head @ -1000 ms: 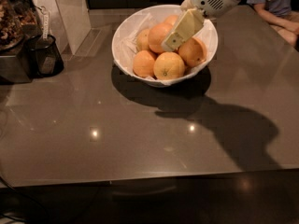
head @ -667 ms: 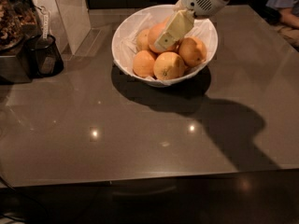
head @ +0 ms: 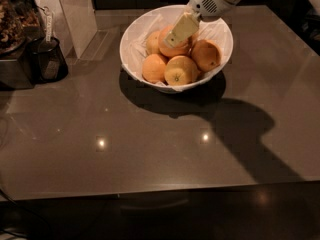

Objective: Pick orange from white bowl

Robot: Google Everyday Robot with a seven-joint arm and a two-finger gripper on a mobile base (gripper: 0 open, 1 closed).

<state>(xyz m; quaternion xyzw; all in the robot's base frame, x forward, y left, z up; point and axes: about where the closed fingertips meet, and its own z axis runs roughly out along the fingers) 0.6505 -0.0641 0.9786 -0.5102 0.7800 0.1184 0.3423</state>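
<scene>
Dark counter [head: 150, 149], then the white bowl [head: 131, 59] of fruit. The orange [head: 175, 52] tops the pile, tool [head: 176, 37] right at it; I cannot tell if it is open or closed. Reaching step, seemingly; next needs a firm grip, then lifting

My tabletop [head: 150, 164] is a dark grey-brown slab, polished enough to throw back two small spots of light near its middle. The white bowl [head: 135, 41] sits directly on it close to the far edge, a little right of centre, casting a heavy shadow toward the near edge and the right side. At the far-left corner a dark cup [head: 50, 61] stands with a pale utensil sticking up out of it, touching or just beside a metal box [head: 15, 69] at the left edge. A pale upright slab [head: 75, 14] stands behind them. My hand [head: 182, 30] is above the bowl, off the tabletop.
</scene>
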